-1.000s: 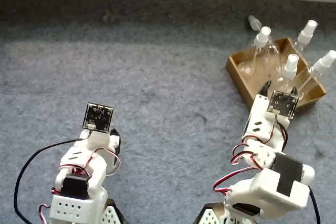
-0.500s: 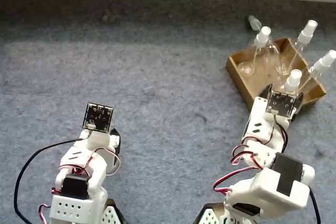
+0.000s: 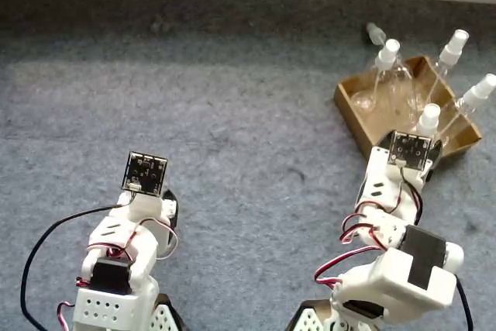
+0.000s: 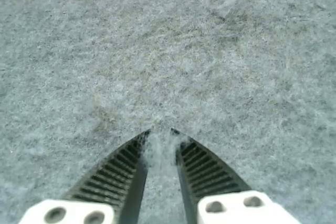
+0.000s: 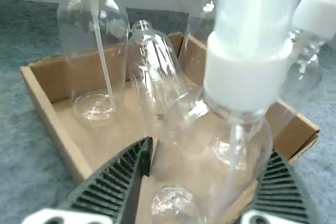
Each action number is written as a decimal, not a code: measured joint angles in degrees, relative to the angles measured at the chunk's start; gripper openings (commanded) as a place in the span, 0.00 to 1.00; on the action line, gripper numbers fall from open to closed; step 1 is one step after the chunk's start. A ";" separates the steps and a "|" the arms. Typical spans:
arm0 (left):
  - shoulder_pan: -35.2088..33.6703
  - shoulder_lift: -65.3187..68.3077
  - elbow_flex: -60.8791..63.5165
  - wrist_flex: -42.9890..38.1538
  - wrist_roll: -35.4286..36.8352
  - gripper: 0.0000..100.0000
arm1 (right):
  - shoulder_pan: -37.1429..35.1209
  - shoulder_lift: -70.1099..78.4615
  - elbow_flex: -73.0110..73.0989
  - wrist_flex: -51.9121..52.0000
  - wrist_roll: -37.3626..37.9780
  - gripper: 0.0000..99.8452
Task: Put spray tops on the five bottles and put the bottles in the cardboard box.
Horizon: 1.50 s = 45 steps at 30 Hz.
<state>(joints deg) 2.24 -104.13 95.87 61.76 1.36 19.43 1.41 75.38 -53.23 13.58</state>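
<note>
A clear bottle (image 5: 189, 129) with a white spray top (image 5: 247, 45) is between the open jaws of the right claw (image 5: 210, 150) at the near edge of the cardboard box (image 5: 47, 103), beside other bottles (image 5: 94, 51). The left claw (image 4: 160, 131) is held almost together, with nothing in it, over the counter (image 4: 168, 35)

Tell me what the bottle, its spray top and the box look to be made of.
Bottle: clear and glossy, likely plastic, possibly glass; the box shows through it and it carries bright highlights. Spray top: opaque white and smooth, probably plastic. Cardboard box: matte brown cardboard, with thick, raw cut edges.
</note>
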 measured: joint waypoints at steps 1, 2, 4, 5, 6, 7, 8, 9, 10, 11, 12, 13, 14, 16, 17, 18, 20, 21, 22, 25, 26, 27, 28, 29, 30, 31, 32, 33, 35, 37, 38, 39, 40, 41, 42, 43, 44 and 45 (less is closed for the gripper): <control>0.00 0.00 0.00 0.00 0.00 0.01 | 0.00 -0.09 -0.09 1.93 0.00 0.27; 0.00 0.00 0.00 0.00 0.00 0.01 | 0.00 -0.70 -0.26 3.60 0.00 0.27; 0.00 0.00 0.00 0.00 0.00 0.01 | 0.00 -2.37 -0.97 7.38 0.00 0.27; 0.00 0.00 0.00 0.00 0.00 0.01 | 0.00 -3.43 -1.41 9.58 0.00 0.27; 0.00 0.00 0.00 0.00 0.00 0.01 | 0.00 -4.84 -1.67 11.87 0.00 0.27; 0.00 0.00 0.00 0.00 0.00 0.01 | 0.00 -6.33 -1.93 14.33 0.00 0.27; 0.00 0.00 0.00 0.00 0.00 0.01 | 0.00 -8.09 -2.02 17.14 0.00 0.27; 0.00 0.00 0.00 0.00 0.00 0.01 | 0.00 -10.11 -2.11 20.22 0.00 0.27; 0.00 0.00 0.00 0.00 0.00 0.01 | 0.00 -12.13 -2.20 23.47 0.00 0.27; 0.00 0.00 0.00 0.00 0.00 0.01 | 0.00 -14.51 -2.20 26.81 0.00 0.27; 0.00 0.00 0.00 0.00 0.00 0.01 | 0.00 -17.05 -2.11 30.07 0.00 0.27; 0.00 0.00 0.00 0.00 0.00 0.01 | 0.00 -19.78 -2.11 33.05 0.00 0.27; 0.00 0.00 0.00 -0.09 0.00 0.01 | 0.00 -22.59 -2.11 35.96 0.00 0.27; 0.00 0.00 0.00 -0.09 0.00 0.01 | 0.00 -28.40 -2.11 41.23 0.00 0.27; 0.00 0.00 0.00 -0.09 0.00 0.01 | 0.00 -31.38 -2.11 44.04 0.00 0.27; 0.00 0.00 0.00 -0.09 0.00 0.01 | 0.00 -34.20 -2.11 46.68 0.00 0.27; 0.00 0.00 0.00 -0.09 0.00 0.01 | 0.00 -40.00 -2.11 51.87 0.00 0.27; 0.00 0.00 0.00 -0.09 0.00 0.01 | 0.00 -42.81 -2.11 54.07 0.00 0.27; 0.00 0.00 0.00 -0.18 0.00 0.01 | 0.00 -45.54 -2.11 56.09 0.00 0.27; 0.00 0.00 0.00 -0.18 0.00 0.01 | 0.00 -53.27 -2.20 62.51 0.00 0.27; 0.00 0.00 0.00 -0.18 0.00 0.01 | 0.00 -55.65 -2.64 65.14 0.00 0.27; 0.00 0.00 0.00 -0.18 0.00 0.01 | 0.00 -58.02 -3.25 68.13 0.00 0.27; 0.00 0.00 0.00 -0.18 0.00 0.01 | 0.00 -60.40 -4.31 71.30 0.00 0.27; 0.00 0.00 0.00 -0.18 0.00 0.01 | 0.00 -62.51 -5.45 74.46 0.00 0.27; 0.00 0.00 0.00 -0.18 0.00 0.01 | 0.00 -64.62 -6.86 77.71 0.00 0.27; 0.00 0.00 0.00 -0.18 0.00 0.01 | 0.00 -66.55 -8.09 80.79 0.00 0.27; 0.00 0.00 0.00 -0.18 0.00 0.01 | 0.00 -68.22 -9.49 83.52 0.00 0.27; 0.00 0.00 0.00 -0.18 0.00 0.01 | 0.00 -69.63 -10.81 86.07 0.00 0.27; -0.53 0.00 0.00 -0.18 0.00 0.01 | 0.00 -71.74 -13.71 90.55 0.00 0.27; -1.76 0.00 0.00 -0.18 0.00 0.01 | -0.53 -73.05 -16.44 94.68 0.00 0.27; -2.29 0.00 0.00 -0.18 0.00 0.01 | -1.23 -73.23 -17.85 96.79 0.00 0.27; -2.81 0.00 0.00 -0.18 0.00 0.01 | -2.20 -73.49 -19.34 99.16 0.00 0.27; -3.25 0.00 0.00 -0.18 0.00 0.01 | -3.34 -73.58 -21.01 101.54 0.00 0.27; -3.78 0.00 0.00 -0.18 0.00 0.01 | -4.75 -73.58 -22.68 103.91 0.00 0.27; -4.31 0.00 -0.35 -0.18 0.00 0.01 | -6.24 -73.58 -24.26 106.20 0.00 0.27; -4.92 0.00 -0.44 -0.18 0.00 0.01 | -7.82 -73.58 -25.85 108.66 0.00 0.27; -5.54 0.00 -0.53 -0.18 0.00 0.01 | -9.49 -73.58 -27.34 110.95 0.00 0.27; -6.15 0.00 -0.53 -0.18 0.00 0.01 | -11.16 -73.67 -28.57 113.41 0.00 0.27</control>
<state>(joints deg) -3.91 -104.13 95.34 61.58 1.36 8.26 -72.26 46.81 60.18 13.58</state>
